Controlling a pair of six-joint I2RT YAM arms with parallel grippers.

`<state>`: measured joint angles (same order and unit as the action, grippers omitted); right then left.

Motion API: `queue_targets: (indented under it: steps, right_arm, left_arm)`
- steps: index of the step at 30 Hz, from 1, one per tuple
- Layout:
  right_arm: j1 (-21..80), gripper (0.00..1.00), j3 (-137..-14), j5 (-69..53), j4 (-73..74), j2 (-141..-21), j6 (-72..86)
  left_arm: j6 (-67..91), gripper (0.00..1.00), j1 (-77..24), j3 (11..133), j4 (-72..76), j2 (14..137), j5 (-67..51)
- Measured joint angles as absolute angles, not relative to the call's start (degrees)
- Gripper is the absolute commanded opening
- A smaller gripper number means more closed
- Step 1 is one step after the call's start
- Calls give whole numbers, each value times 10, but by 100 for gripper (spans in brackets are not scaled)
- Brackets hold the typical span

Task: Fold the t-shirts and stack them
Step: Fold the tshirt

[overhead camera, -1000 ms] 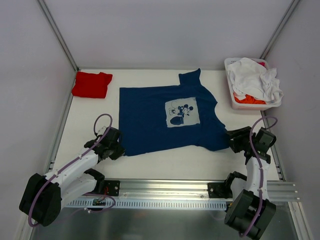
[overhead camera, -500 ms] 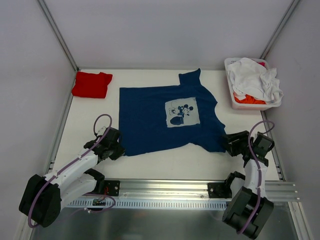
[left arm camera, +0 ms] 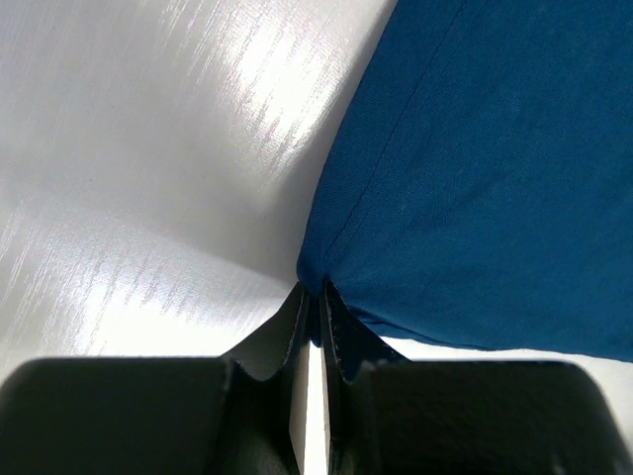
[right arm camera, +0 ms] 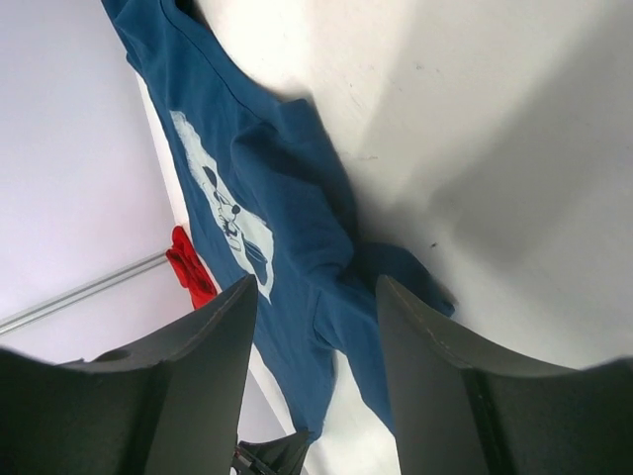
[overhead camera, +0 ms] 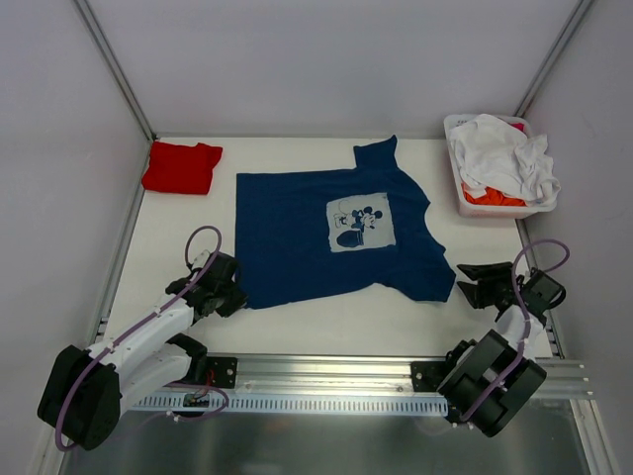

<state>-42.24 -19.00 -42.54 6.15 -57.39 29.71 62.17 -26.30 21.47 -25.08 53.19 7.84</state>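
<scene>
**Navy tee lay flat, one corner pinched, the other tool open**

The white desk (overhead camera: 326, 322) filled the middle of the top view, with pale walls on three sides. The navy t-shirt (overhead camera: 292, 242) was spread flat across the centre of the desk. Its collar end pointed toward the right of the frame, and one sleeve stuck up toward the upper centre. Its lower edge ran slightly wrinkled from lower left to lower right.

A white bin (overhead camera: 458, 203) sat in the upper right corner of the desk. A crumpled white t-shirt (overhead camera: 499, 153) was heaped over its rim, and an orange t-shirt (overhead camera: 492, 198) showed under it at the near side. In the upper left, well apart from the navy cloth, a red t-shirt (overhead camera: 181, 166) lay folded into a compact rectangle. The pale square print (overhead camera: 360, 223) of a cartoon mouse sat right of centre on the navy t-shirt.

The left tool (overhead camera: 235, 295) lay low at the lower left corner of the navy t-shirt. In the left wrist view its fingers were pressed together on that hem corner (left arm camera: 315, 292), and the cloth fanned out above them.

The right tool (overhead camera: 469, 283) sat just beside the lower right corner of the shirt. Its jaws stood wide apart and held nothing. In the right wrist view the shirt showed between its fingers and a sliver of the red one beyond the left finger.
</scene>
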Motion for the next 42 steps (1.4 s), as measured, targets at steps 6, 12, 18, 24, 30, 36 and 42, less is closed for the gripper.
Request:
queue_targets:
  steps: [6,12,18,24,30,36,42]
  right_arm:
    - [-428,55,-142,-443,60,-520,305]
    - [-429,54,-100,-455,75,-437,317]
    - [-429,22,-95,-465,83,-424,323]
    - [-429,9,-95,-475,89,-422,323]
    - [-429,0,-95,-481,93,-420,325]
    - [-429,0,-104,-486,100,-407,325]
    - [-429,0,-130,-487,103,-389,327]
  left_arm:
    - [622,0,-263,215,-251,532,78]
    - [622,0,-263,215,-251,532,77]
    - [622,0,-263,215,-250,532,77]
    - [622,0,-263,215,-250,532,77]
    - [622,0,-263,211,-250,525,76]
    - [621,0,-263,211,-254,519,75]
    - [615,0,-263,216,-286,498,75]
